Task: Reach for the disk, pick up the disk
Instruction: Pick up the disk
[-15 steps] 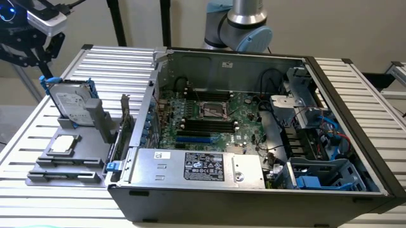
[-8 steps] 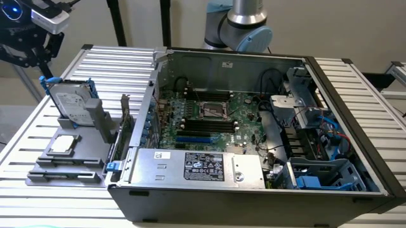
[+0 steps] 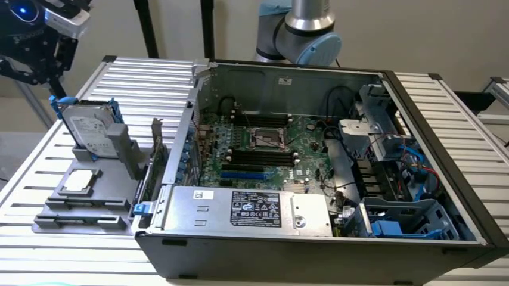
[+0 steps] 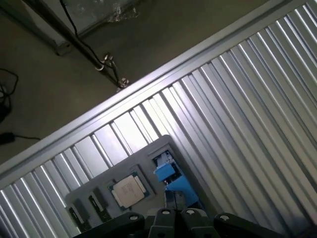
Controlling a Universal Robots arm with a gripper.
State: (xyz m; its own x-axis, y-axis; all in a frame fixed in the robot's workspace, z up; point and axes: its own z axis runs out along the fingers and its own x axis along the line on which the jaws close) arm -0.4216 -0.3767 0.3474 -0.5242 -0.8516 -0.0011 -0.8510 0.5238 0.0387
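The gripper [image 3: 47, 71] hangs just above the disk [image 3: 89, 128]; I cannot tell if it is open. The disk looks hard, heavy, breakable. Hold its blue sides.

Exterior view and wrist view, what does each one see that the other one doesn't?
Exterior view: the open computer case, its motherboard and power supply, the white label on the disk. Wrist view: black cables lying on the floor past the table. Both: the slatted table, grey holder, square chip and the disk's blue rail.
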